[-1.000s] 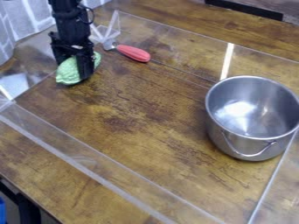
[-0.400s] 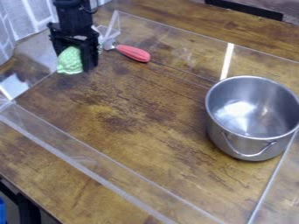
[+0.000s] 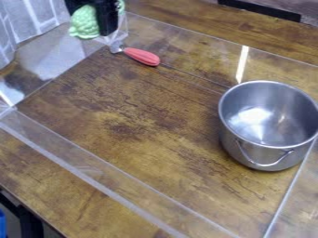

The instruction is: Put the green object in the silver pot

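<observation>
Camera view: the gripper (image 3: 97, 19) sits at the top edge of the frame, at about eleven o'clock, mostly cut off. It is clenched around the green object (image 3: 85, 22), a light-green bumpy lump held clear above the worktop (image 3: 137, 121). Just below and to the right of it, a slim red-handled tool (image 3: 139, 56) lies flat on the wooden worktop, its metal end pointing toward the gripper. The silver pot (image 3: 269, 123) stands upright at about four o'clock, well apart from the green object, its loop handle facing the lower edge; its shiny inside holds nothing visible. A clear raised rim borders the worktop.
</observation>
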